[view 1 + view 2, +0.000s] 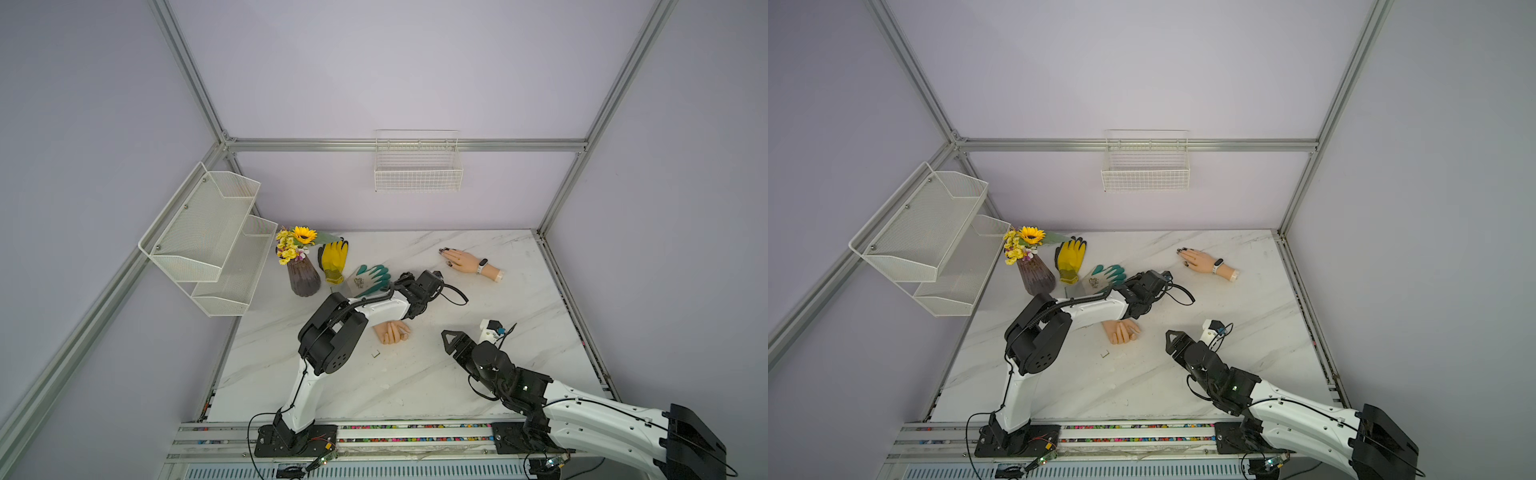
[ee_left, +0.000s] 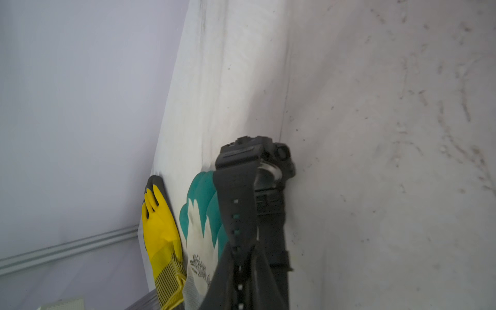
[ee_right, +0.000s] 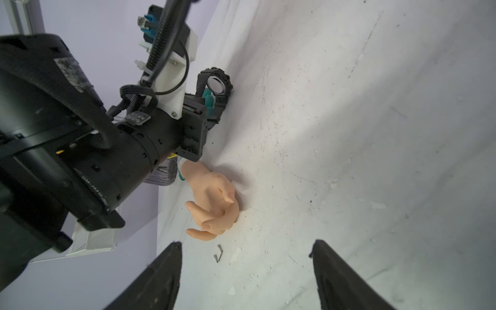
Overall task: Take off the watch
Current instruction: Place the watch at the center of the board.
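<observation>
Black chunky resin-strap watch (image 2: 236, 198) is off the bare flesh-coloured mannequin hand (image 1: 392, 331) and clamped in the left claw (image 2: 243, 271).

Left claw is clenched on the strap, with the watch case hanging out past the fingertips. In the right wrist view the watch (image 3: 216, 85) sits just beyond the mannequin hand's wrist end, low at the white marble-look tabletop (image 1: 540, 316); can't tell if it touches. The mannequin hand lies flat, partly under the left forearm, wrist bare. Right claw (image 3: 247, 243) is released, jaws spread wide with nothing between them, near the mannequin hand on its fingertip side and not touching it. Green-and-white work glove (image 1: 370, 279) lies behind the mannequin hand, with a yellow rubber glove (image 1: 333, 259) further back. Second mannequin hand (image 1: 463, 261), well apart at the far right of it, wears a white wristband (image 1: 482, 266).
</observation>
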`<move>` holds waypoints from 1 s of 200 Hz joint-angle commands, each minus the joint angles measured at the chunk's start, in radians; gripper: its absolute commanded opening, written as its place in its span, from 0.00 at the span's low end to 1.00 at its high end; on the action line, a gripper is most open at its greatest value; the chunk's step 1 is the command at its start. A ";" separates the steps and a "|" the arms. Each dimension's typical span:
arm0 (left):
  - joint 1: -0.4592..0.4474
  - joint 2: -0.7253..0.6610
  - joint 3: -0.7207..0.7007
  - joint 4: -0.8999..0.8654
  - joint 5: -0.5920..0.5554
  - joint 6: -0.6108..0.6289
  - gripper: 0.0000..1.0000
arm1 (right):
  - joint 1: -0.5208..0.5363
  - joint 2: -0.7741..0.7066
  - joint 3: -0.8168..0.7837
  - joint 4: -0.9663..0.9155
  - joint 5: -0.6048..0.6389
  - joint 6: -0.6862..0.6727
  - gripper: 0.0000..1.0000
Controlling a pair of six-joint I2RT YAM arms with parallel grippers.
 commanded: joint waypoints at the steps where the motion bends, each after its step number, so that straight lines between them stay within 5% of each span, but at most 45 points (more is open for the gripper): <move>1: -0.025 0.015 -0.046 0.140 -0.012 0.157 0.09 | -0.003 -0.016 0.015 -0.067 -0.004 0.007 0.79; 32: -0.061 0.030 -0.073 0.147 0.023 0.108 0.32 | -0.003 -0.075 0.008 -0.094 -0.015 0.016 0.79; 86: -0.058 -0.042 -0.062 0.055 0.103 -0.113 0.99 | -0.015 -0.072 0.092 -0.132 -0.034 -0.069 0.82; 146: -0.015 -0.421 -0.184 -0.024 0.319 -0.433 1.00 | -0.199 -0.004 0.336 -0.157 -0.111 -0.410 0.93; 200: 0.033 -0.856 -0.421 -0.030 0.583 -0.795 1.00 | -0.513 0.373 0.673 -0.129 -0.305 -0.820 0.97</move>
